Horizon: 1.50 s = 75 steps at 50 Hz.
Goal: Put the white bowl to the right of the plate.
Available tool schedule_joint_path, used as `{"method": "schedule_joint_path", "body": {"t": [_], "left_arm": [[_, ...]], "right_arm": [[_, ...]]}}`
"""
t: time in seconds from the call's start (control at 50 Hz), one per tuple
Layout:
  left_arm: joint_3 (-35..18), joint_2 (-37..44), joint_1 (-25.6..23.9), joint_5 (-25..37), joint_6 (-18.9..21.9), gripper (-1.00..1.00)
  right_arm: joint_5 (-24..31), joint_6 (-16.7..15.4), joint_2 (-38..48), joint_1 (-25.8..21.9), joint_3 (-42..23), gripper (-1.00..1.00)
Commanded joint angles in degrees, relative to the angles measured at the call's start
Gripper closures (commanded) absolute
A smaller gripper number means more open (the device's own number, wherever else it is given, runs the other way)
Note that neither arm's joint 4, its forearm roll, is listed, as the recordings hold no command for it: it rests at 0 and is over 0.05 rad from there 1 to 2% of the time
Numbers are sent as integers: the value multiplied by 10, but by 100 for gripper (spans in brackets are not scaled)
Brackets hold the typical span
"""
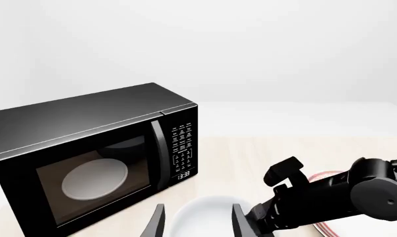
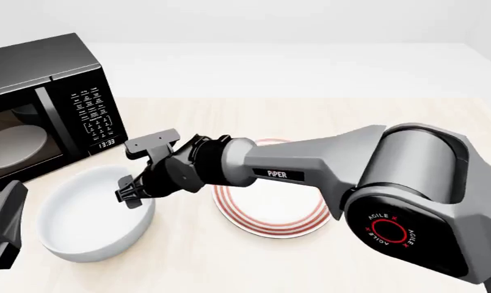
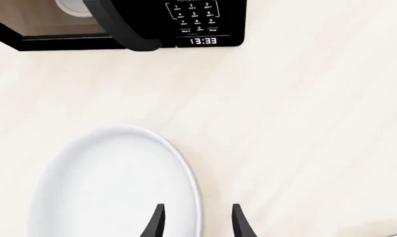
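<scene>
From the front camera I see the white bowl (image 2: 94, 213) sitting on the pale table (image 2: 311, 116) at the near left, just in front of the black microwave (image 2: 42, 97) and to the left of the red-ringed plate (image 2: 270, 210), with a narrow strip of tabletop between bowl and plate. My right arm (image 2: 327, 165) reaches across from the right, passing over the plate, and its gripper (image 2: 127, 190) is down at the bowl's right-hand rim. In the right wrist camera the two dark fingertips (image 3: 155, 222) are parted and straddle that rim (image 3: 197, 207), one over the bowl's inside and one over the table outside it; I can't tell whether either tip is touching the rim, but the fingers are spread, not clamped. The microwave's door is closed, its clock reads 13:33 (image 3: 203, 41), and a pale disc (image 1: 95, 177) shows through the glass. My left gripper (image 1: 198, 222) sits low at the near left edge of the front view, well short of the bowl; its wrist camera shows the two fingers (image 1: 155, 224) apart with nothing between them, the bowl (image 1: 208, 217) lying beyond them and the right arm (image 1: 337, 195) crossing beside it, a sliver of the plate (image 1: 324, 227) behind.
</scene>
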State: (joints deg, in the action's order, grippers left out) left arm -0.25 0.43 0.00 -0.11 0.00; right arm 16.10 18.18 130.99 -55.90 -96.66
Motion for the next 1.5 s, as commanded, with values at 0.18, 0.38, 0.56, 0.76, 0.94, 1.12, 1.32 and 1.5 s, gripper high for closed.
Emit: {"method": "schedule_joint_path", "body": {"t": [0.18,0.38,0.56,0.76,0.94,1.12,1.32,1.5], "left_arm": [[0,0,0,0,0,-100],[0,0,0,0,0,-100],[0,0,0,0,0,-100],[0,0,0,0,0,-100],[0,0,0,0,0,-100],[0,0,0,0,0,-100],[0,0,0,0,0,-100],[0,0,0,0,0,-100]], "right_arm": [[-17,16,18,-5,3,-100],[-27,19,25,-4,11,-100],[-23,14,23,2,11,100],[-14,-1,-15,6,26,100],[9,-33,-95,11,42,100],[4,-54,-166,38,82,100],[-10,-77,-248,99,144,100],[-44,-76,-332,171,233,100]]}}
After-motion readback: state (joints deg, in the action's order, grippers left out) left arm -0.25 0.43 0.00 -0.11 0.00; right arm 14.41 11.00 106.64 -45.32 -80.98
